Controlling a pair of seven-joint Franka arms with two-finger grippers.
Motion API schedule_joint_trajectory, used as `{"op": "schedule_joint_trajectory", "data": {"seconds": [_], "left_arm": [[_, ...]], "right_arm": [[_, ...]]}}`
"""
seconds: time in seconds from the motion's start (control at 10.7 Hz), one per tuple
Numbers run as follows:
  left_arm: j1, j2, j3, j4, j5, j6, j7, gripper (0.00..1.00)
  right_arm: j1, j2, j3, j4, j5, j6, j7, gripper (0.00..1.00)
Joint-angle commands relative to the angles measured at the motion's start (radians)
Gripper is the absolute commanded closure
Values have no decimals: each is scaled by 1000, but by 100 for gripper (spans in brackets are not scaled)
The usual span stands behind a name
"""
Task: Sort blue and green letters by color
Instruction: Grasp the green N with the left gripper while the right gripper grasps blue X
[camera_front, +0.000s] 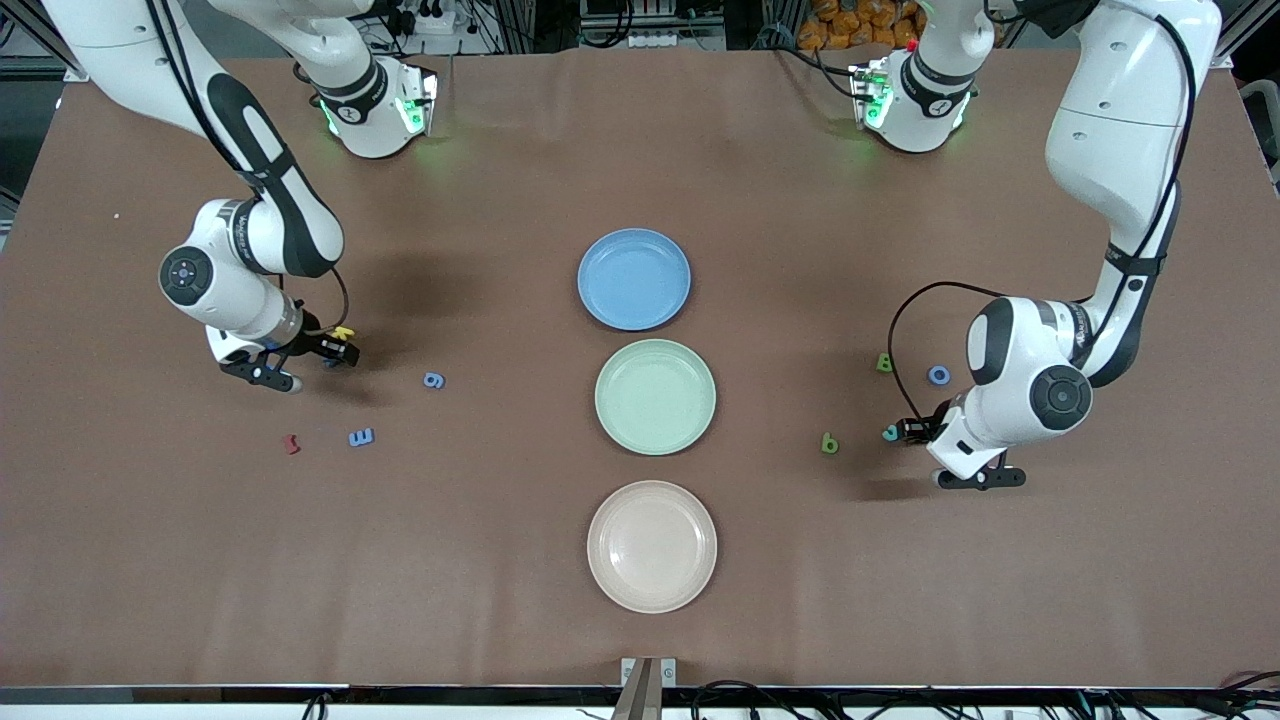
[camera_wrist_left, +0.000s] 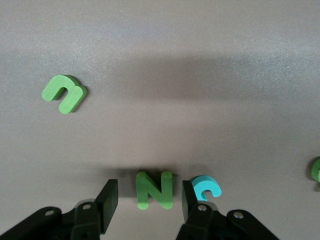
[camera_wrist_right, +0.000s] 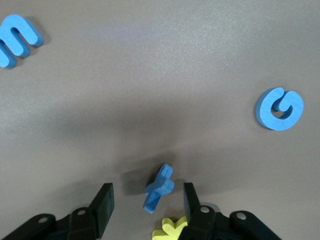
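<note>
My left gripper (camera_wrist_left: 148, 192) is open low over the table, its fingers on either side of a flat green N (camera_wrist_left: 155, 190); in the front view this gripper (camera_front: 915, 431) hides the N. A green u (camera_wrist_left: 64, 93) lies farther off. Two green letters (camera_front: 884, 363) (camera_front: 829, 443) and a blue O (camera_front: 938, 375) lie near that arm. My right gripper (camera_wrist_right: 148, 195) is open around a blue X (camera_wrist_right: 159, 187) that stands tilted on its edge; the front view shows this gripper (camera_front: 337, 352) and part of the X. A blue G (camera_wrist_right: 279, 109) (camera_front: 433, 380) and a blue m (camera_wrist_right: 17, 40) (camera_front: 361, 437) lie nearby.
Three plates stand in a row mid-table: blue (camera_front: 634, 245) farthest from the front camera, green (camera_front: 655, 352), beige (camera_front: 652, 595) nearest. A yellow letter (camera_wrist_right: 172, 227) (camera_front: 343, 332) lies by my right gripper's finger. A cyan letter (camera_wrist_left: 206, 187) (camera_front: 890, 433) lies beside the N. A dark red letter (camera_front: 291, 443) lies beside the m.
</note>
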Motion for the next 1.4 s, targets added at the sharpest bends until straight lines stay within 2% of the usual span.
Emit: {"op": "schedule_joint_trajectory", "data": {"seconds": [0.0,0.28,0.37,0.56,0.65,0.75,0.93,1.02,1.21,1.3], "left_arm": [[-5,5,2,-9,14,20,-22,42],[-6,6,2,-9,14,21,-22,43],[-6,6,2,-9,14,23,-22,43],[-8,8,2,-9,14,27,-22,51],[-8,12,2,-7,14,27,-24,59],[-9,12,2,-7,14,29,-32,62],[-15,14,2,-7,14,29,-38,69],[-15,17,2,-6,14,29,-38,76],[-15,6,2,-3,14,29,-53,99],[-17,-12,-4,2,16,20,-86,100]], "right_arm": [[-23,-11,9,-3,3,1,-10,43],[-23,-4,7,-3,0,3,-13,52],[-23,-4,7,-3,0,3,-13,57],[-23,-1,7,-5,0,3,-13,68],[-23,2,7,-5,0,3,-13,75],[-23,4,7,-5,0,6,-14,77],[-23,4,7,-5,0,6,-14,86],[-23,4,7,-5,-1,4,-14,90],[-24,4,7,-3,-1,4,-14,97],[-24,4,7,-3,-1,4,-14,99]]}}
